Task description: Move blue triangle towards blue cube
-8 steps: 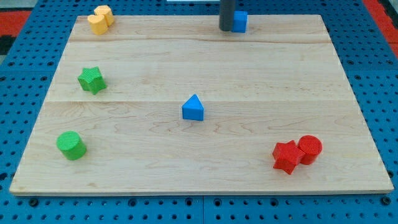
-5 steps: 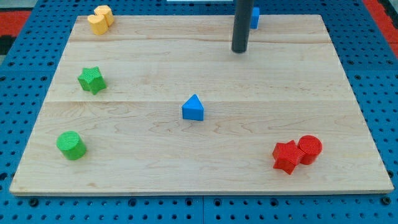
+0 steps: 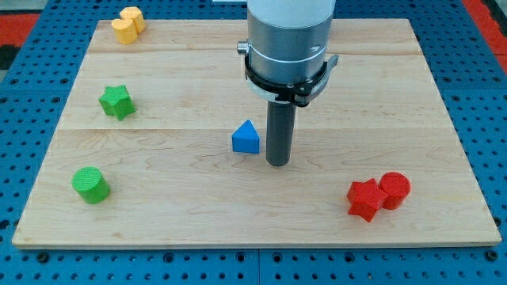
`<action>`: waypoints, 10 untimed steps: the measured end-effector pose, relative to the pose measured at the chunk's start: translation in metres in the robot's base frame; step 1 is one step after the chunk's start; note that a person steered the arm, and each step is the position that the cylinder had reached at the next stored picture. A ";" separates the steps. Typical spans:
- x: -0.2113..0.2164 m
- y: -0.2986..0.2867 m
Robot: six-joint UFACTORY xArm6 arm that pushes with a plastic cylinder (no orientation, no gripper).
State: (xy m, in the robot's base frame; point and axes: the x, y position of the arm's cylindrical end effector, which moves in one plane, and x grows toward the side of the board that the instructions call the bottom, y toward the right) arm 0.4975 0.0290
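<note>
The blue triangle sits near the middle of the wooden board. My tip rests on the board just to the triangle's right and slightly below it, a small gap apart. The arm's grey body covers the top middle of the board, and the blue cube is hidden behind it.
Two yellow blocks sit together at the top left corner. A green star is at the left, a green cylinder at the lower left. A red star touches a red cylinder at the lower right.
My tip has moved from the top of the board beside the blue cube down to the right side of the blue triangle. The arm now hides the cube. The cube has moved a little to the right and back; no other block has moved.
</note>
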 end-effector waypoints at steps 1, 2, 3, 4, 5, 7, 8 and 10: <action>0.000 -0.005; 0.004 -0.025; 0.005 -0.043; 0.005 -0.051; 0.005 -0.056; -0.018 -0.055; -0.053 -0.039; -0.110 -0.004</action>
State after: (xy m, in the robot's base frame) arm 0.3877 0.0252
